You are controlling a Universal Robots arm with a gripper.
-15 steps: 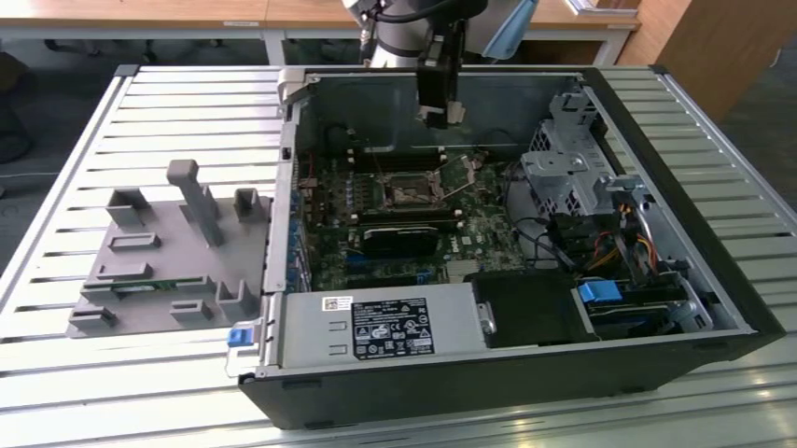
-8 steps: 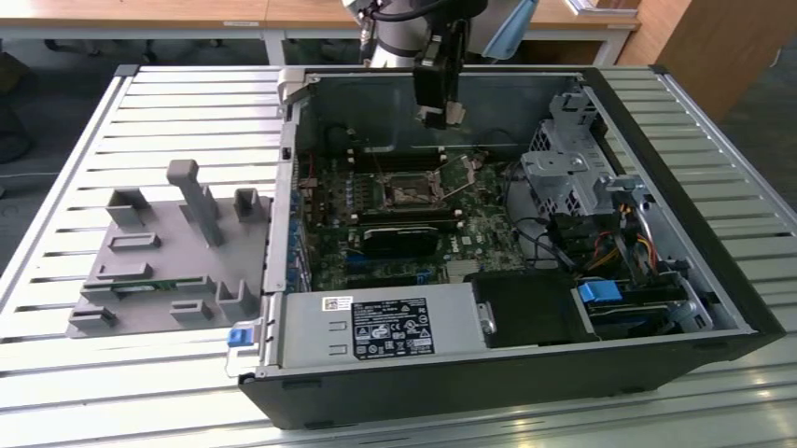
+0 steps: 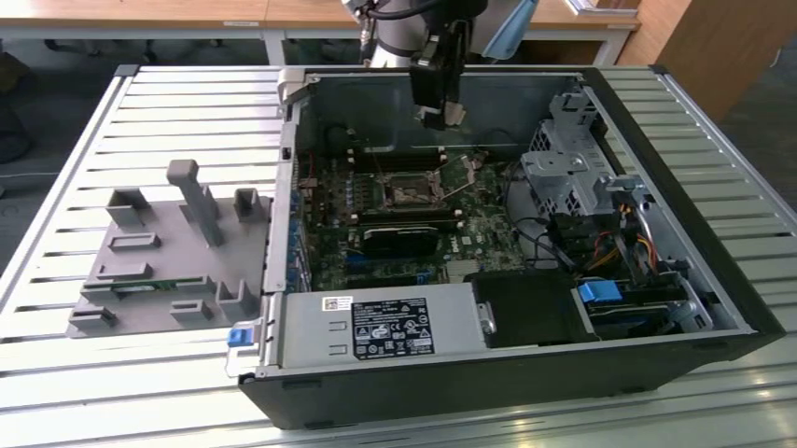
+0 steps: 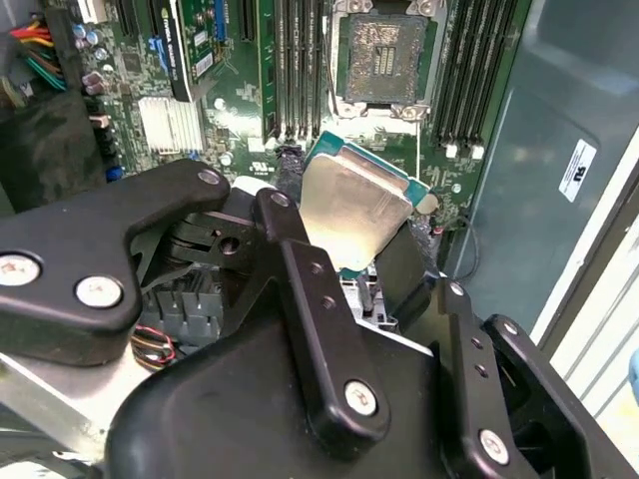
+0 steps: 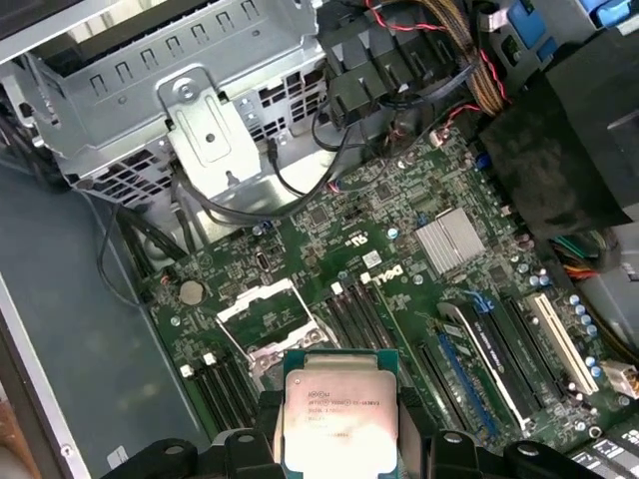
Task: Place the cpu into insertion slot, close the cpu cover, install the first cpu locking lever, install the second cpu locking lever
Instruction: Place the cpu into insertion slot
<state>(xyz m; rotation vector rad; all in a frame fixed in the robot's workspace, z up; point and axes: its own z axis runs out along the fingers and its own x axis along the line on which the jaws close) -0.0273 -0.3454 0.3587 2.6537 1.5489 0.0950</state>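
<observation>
**Chip in my grip above the socket**

On the exterior view's left, a grey fixture lies beside the open case. My pincer hangs over the far side and is clamped on the cpu. My fingers hide its lower edge. The insertion slot lies bare below.

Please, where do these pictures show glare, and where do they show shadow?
In the second wrist view the cpu has pale glare on its metal top; in the first wrist view the cpu is bright too; in the exterior view the table shines, while the case is dimmer inside.
</observation>
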